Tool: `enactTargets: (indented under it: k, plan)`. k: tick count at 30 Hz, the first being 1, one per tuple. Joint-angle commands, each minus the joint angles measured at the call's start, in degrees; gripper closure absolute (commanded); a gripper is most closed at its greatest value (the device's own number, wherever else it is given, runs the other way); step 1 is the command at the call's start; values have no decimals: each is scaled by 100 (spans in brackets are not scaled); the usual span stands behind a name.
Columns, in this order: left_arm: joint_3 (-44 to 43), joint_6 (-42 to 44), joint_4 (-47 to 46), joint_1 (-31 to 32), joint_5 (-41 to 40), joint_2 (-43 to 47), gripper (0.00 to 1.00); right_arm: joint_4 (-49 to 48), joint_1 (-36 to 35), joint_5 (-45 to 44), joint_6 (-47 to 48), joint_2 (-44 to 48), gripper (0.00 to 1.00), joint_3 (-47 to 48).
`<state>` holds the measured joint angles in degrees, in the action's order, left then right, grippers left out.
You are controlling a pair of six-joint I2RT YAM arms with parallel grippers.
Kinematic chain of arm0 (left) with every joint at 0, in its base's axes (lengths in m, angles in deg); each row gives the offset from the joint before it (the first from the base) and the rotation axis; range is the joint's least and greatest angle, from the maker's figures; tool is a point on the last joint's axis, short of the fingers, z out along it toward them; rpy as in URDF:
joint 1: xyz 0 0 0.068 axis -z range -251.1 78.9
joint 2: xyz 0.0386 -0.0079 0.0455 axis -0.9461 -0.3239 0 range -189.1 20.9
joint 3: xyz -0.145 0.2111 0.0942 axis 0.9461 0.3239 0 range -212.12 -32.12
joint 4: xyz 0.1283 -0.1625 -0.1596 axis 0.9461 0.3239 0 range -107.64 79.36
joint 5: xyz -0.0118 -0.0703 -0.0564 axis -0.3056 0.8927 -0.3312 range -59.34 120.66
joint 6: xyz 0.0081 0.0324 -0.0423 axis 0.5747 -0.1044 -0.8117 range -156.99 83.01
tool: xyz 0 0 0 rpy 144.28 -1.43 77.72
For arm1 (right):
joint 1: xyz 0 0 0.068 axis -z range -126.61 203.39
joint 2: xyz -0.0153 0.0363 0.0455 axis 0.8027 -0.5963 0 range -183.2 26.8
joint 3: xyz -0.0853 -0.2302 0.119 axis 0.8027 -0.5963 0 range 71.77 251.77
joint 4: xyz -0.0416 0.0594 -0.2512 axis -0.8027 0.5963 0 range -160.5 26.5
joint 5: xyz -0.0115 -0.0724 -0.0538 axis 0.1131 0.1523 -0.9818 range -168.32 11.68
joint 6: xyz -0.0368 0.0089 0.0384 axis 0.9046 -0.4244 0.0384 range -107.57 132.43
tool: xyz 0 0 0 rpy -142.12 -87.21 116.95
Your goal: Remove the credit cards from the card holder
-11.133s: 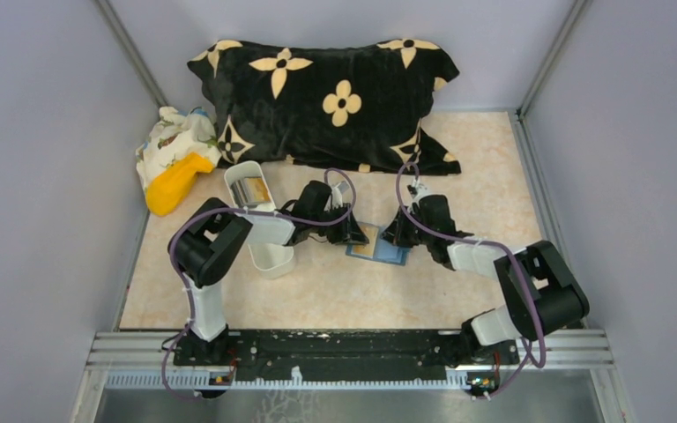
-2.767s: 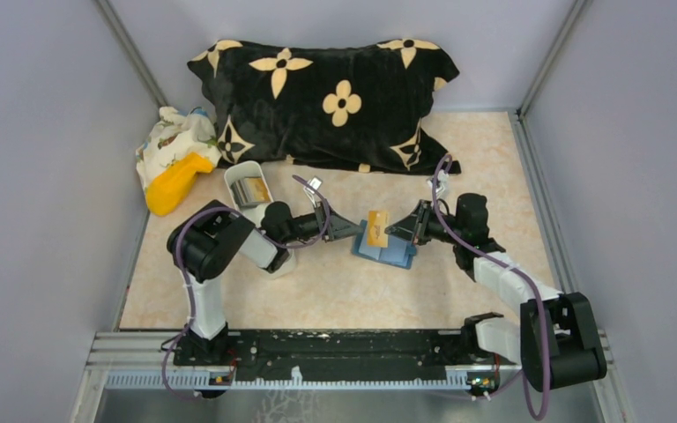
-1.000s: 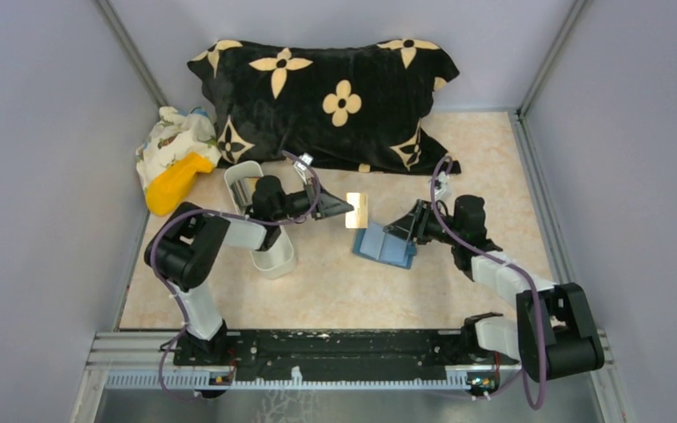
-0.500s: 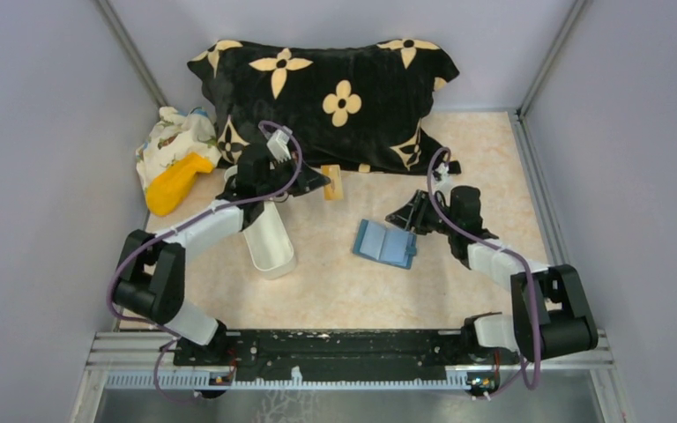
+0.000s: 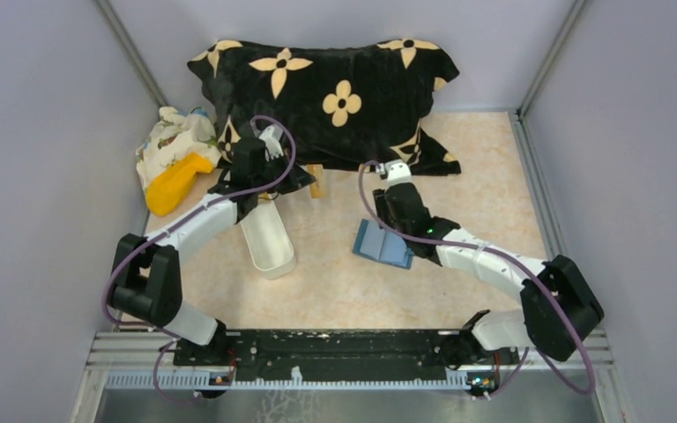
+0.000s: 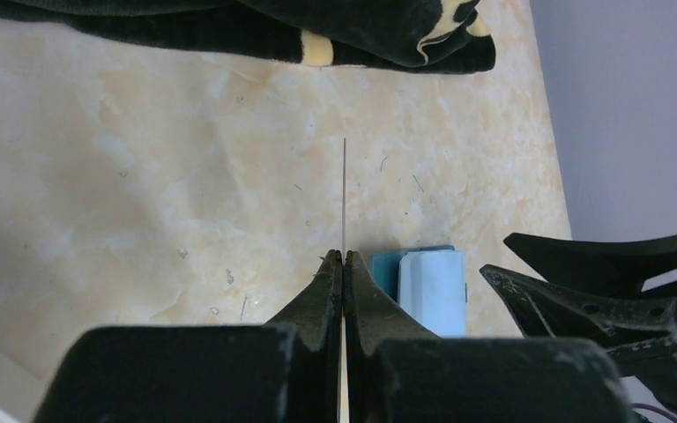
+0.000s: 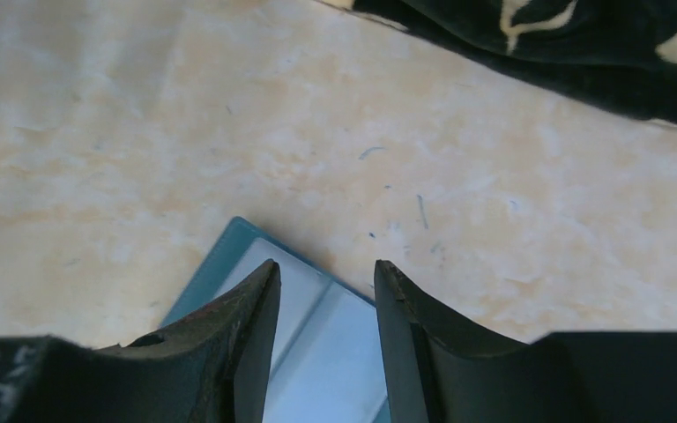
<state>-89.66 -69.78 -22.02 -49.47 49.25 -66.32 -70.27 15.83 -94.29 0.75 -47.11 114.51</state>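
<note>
Left fingers [image 6: 343,260] are pinched shut on one tan credit card [image 5: 316,180]. From the left wrist the card shows only as a thin line, edge on. It is held up in the air, close to the black pillow [image 5: 335,97] and a bit to the right of the far end of the white tray [image 5: 269,245]. The arm hides that end of the tray, so I cannot tell what is in it.

Further right, the blue card holder [image 5: 382,244] lies open and flat on the counter [image 5: 458,176], well apart from the held card. Its two pale halves look bare. The right fingers [image 5: 388,220] hang well above the holder's far edge, a little way open, holding nothing.

I think the step in hand is carrying this card away to put it down. Next, the left fingers need to swing over a good spot, likely the tray, go low, and only then let go, so the thin card lands flat and does not slide off.
</note>
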Motion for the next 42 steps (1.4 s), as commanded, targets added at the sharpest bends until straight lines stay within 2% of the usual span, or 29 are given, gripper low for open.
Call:
enactTargets:
  k: [1, 5, 17, 22, 35, 42]
  plan:
    - [-9, 116, 94, -18, -150, 18, 100, 55, -722, -2547, 1041, -375, 56, 403]
    - [-53, 144, 188, -40, -245, -23, 100, -113, -1201, -3515, 1431, -850, 57, 656]
    - [-528, 163, 500, -316, -3, -263, 100, -580, -1421, -3940, 1903, -1448, 59, 672]
    - [-646, -9, 563, -486, 286, -451, 100, -504, -1421, -3542, 1563, -1358, 60, 625]
    - [-1597, 286, 1994, -1078, -231, -643, 98, -776, -1412, -2603, 1254, -1214, 60, 392]
    - [-1537, 420, 2277, -1353, -313, -447, 97, -682, -1339, -2445, 1021, -1134, 60, 356]
